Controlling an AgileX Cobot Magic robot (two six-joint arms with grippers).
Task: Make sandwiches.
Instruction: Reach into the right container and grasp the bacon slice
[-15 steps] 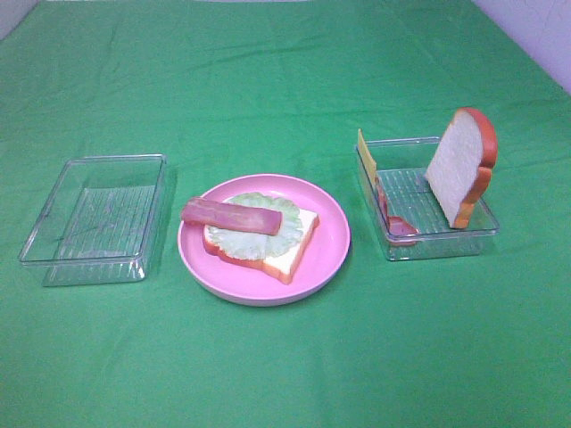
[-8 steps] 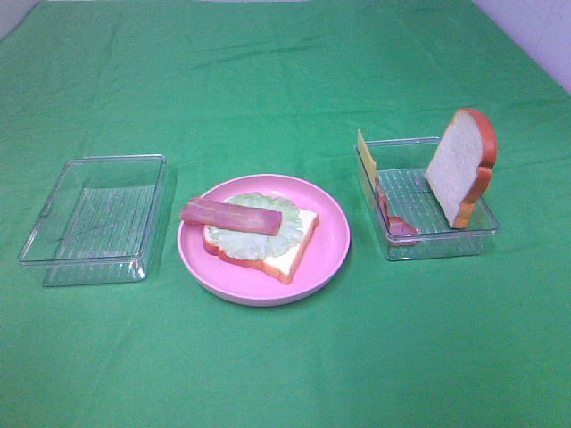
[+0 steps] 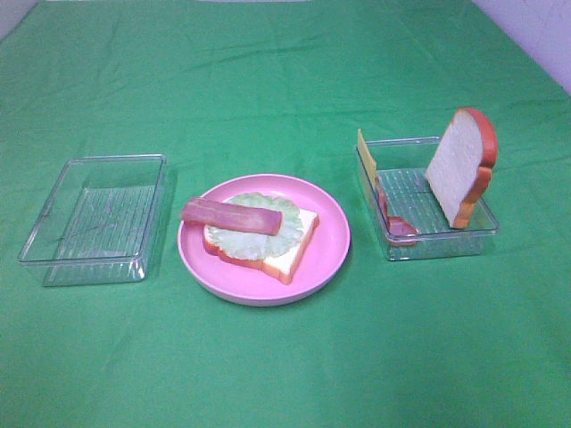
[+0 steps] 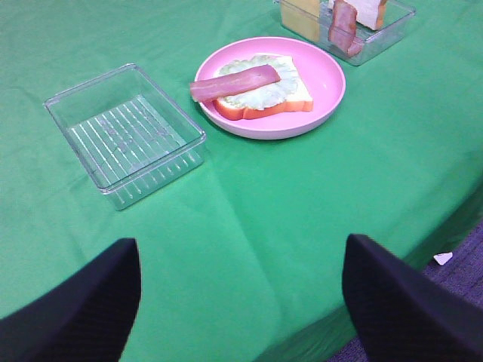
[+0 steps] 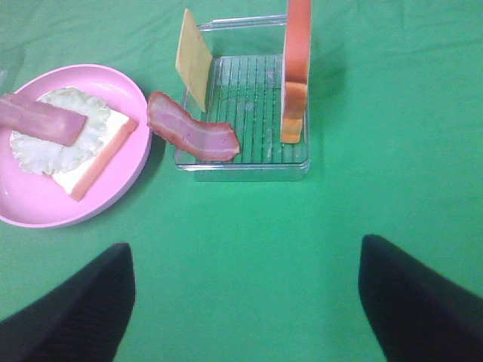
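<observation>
On the pink plate lies a white bread slice topped with pale green lettuce and a reddish-pink bacon strip. In the clear tray on the right a second bread slice leans upright, a yellow cheese square stands against the wall, and another bacon strip hangs over the rim. Neither gripper shows in the high view. My left gripper is open and empty, well short of the plate. My right gripper is open and empty, short of that tray.
An empty clear tray sits left of the plate. Green cloth covers the table. In the left wrist view the table's edge and the floor show beside the left gripper.
</observation>
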